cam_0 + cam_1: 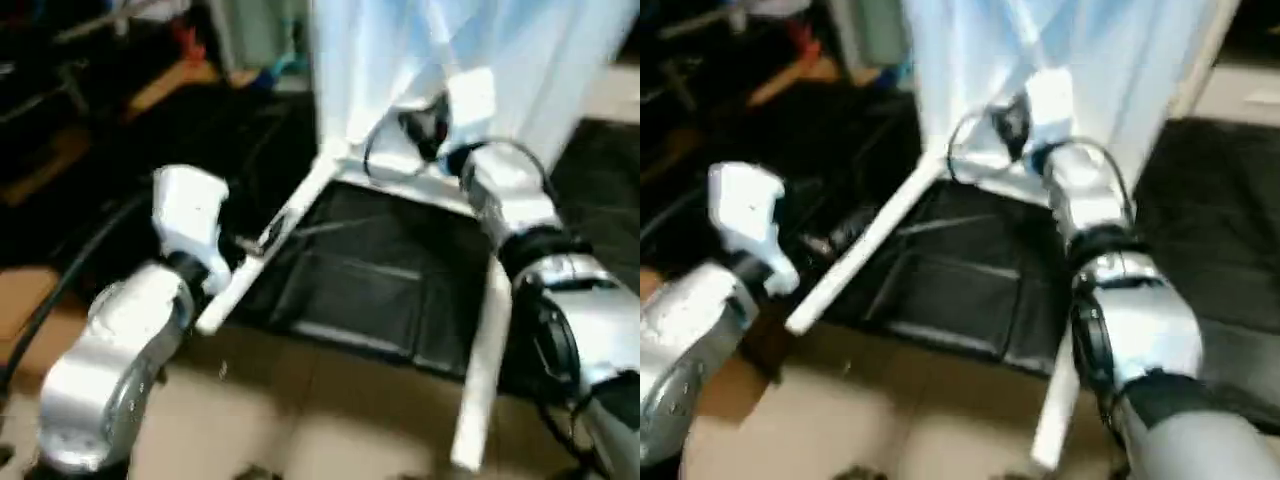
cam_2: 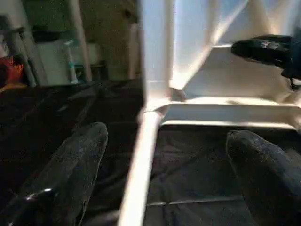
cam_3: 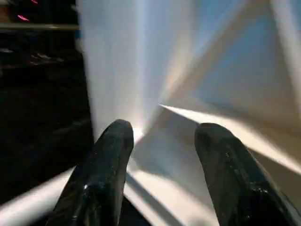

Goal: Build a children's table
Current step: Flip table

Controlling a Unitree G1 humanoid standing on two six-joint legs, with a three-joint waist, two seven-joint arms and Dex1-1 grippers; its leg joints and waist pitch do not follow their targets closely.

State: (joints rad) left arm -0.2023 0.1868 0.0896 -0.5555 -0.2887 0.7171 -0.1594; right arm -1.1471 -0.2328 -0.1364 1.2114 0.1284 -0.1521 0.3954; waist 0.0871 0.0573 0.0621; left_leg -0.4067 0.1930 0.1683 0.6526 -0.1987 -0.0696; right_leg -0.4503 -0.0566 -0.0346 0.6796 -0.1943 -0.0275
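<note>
A: Where is the tabletop (image 1: pixel 440 60) now?

B: It stands on its edge on the black mat (image 1: pixel 370 270), with the ribbed underside turned to the robot. Two white legs are already in its lower corners. The left leg (image 1: pixel 265 245) runs from the corner socket toward the left arm, and the right leg (image 1: pixel 485 360) runs down along the right forearm.

A: What does the left gripper (image 2: pixel 167 174) do?

B: Its two black fingers (image 2: pixel 70 174) stand very wide apart and they hold nothing. In the left wrist view the left leg passes between the fingers, and I see a gap on both sides of it. The corner socket (image 2: pixel 162 101) is just beyond the fingertips.

A: And the right gripper (image 3: pixel 162 136)?

B: Its fingers (image 3: pixel 103 174) are about half open. In the right wrist view the tips are very near the ribs of the tabletop, but nothing is between them. If they touch the plastic, I cannot tell. In the left wrist view this same gripper is seen at the ribbed underside, above the lower rim.
</note>
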